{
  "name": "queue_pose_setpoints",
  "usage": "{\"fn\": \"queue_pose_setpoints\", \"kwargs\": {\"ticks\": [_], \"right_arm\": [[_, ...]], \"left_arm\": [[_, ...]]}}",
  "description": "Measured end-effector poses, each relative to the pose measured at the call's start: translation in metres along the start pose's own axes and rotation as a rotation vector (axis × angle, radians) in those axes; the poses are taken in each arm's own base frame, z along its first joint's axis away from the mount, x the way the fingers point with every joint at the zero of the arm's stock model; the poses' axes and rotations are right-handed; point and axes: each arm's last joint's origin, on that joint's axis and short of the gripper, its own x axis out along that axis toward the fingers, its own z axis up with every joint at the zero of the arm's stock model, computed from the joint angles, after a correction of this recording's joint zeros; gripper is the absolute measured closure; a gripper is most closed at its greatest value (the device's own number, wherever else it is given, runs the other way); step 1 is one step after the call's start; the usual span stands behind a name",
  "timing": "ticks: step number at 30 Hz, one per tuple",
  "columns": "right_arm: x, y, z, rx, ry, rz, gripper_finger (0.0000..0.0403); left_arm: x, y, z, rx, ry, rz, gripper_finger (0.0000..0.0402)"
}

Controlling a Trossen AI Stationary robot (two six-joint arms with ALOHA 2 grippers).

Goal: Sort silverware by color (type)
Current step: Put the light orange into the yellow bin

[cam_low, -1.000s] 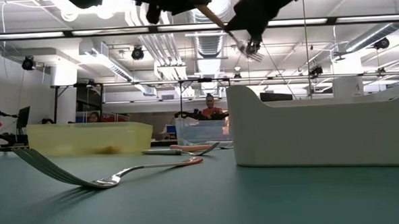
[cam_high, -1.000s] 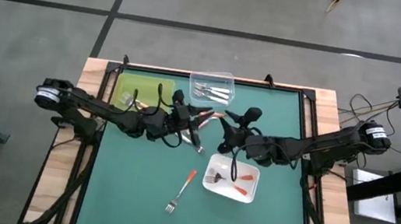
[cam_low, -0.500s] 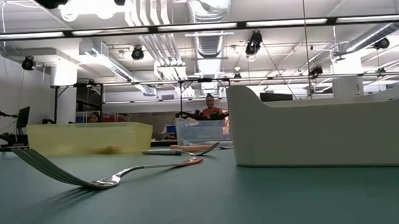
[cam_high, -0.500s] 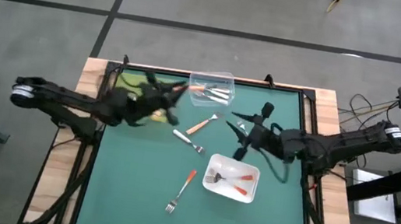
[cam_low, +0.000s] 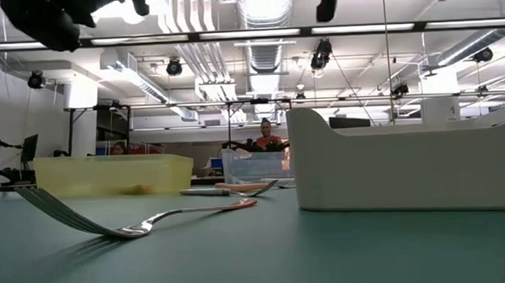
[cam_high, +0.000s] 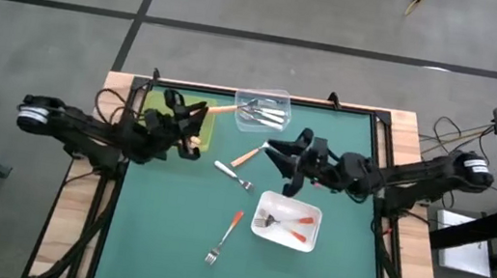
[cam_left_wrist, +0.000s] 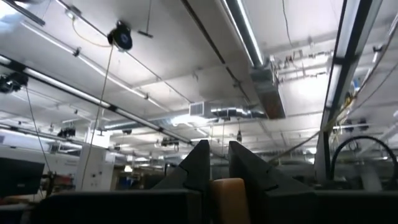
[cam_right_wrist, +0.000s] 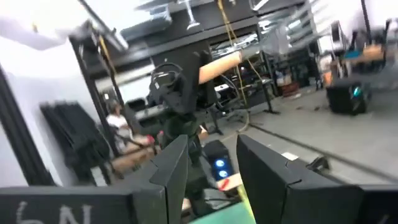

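My left gripper (cam_high: 201,113) is raised over the yellow-green tray (cam_high: 163,106) at the far left, shut on a fork with a light orange handle (cam_high: 223,109). My right gripper (cam_high: 278,149) hangs open with nothing in it above the table's middle, near the white tray (cam_high: 290,203). That tray holds two red-orange forks (cam_high: 299,229). A red-orange fork (cam_high: 226,233) lies flat on the mat. A light-orange-handled fork (cam_high: 246,153) and a silver piece (cam_high: 233,176) lie near the middle. The clear container (cam_high: 279,97) holds white-handled forks (cam_high: 265,114). My left gripper pinches the fork's light orange handle (cam_left_wrist: 227,196) between its two fingers (cam_left_wrist: 200,165). The fingers slant upward. The fork is lifted clear and sticks out past the fingers toward the clear container, handle first, then the silver head (cam_high: 245,109).
A raised black rim (cam_high: 264,96) runs along the table's far edge, behind the trays. The green mat (cam_high: 157,233) is bare at the near left and near right. In the low view a person (cam_low: 266,134) is visible far off in the room.
My left gripper has carried the fork from the table's middle toward the left and far edge, over the yellow-green tray, and tipped upward. My right gripper has rolled about its own axis, tipped up and risen a little.
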Motion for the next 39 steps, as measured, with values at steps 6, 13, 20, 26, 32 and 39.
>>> {"fn": "queue_pose_setpoints", "kwargs": {"ticks": [6, 13, 20, 26, 32, 39], "right_arm": [[0.013, -0.022, 0.003, 0.25, -0.1, -0.012, 0.0257], [0.019, -0.039, 0.011, 0.386, -0.153, 0.041, 0.0229], [0.023, -0.04, 0.013, 0.387, -0.174, 0.041, 0.0218], [0.022, -0.04, 0.017, 0.342, -0.226, 0.014, 0.0218], [0.021, -0.04, 0.019, 0.295, -0.245, 0.016, 0.0236], [0.021, -0.041, 0.02, 0.217, -0.255, -0.002, 0.0298]], "left_arm": [[0.026, -0.015, -0.016, -0.008, 0.007, 0.008, 0.0374], [0.045, -0.025, -0.033, -0.013, 0.027, 0.063, 0.0374], [0.051, -0.034, -0.051, -0.021, 0.056, 0.053, 0.0374], [0.054, -0.036, -0.056, -0.071, 0.058, 0.054, 0.0374], [0.055, -0.037, -0.056, -0.093, 0.057, 0.053, 0.0374], [0.055, -0.037, -0.057, -0.139, 0.055, 0.053, 0.0374]]}}
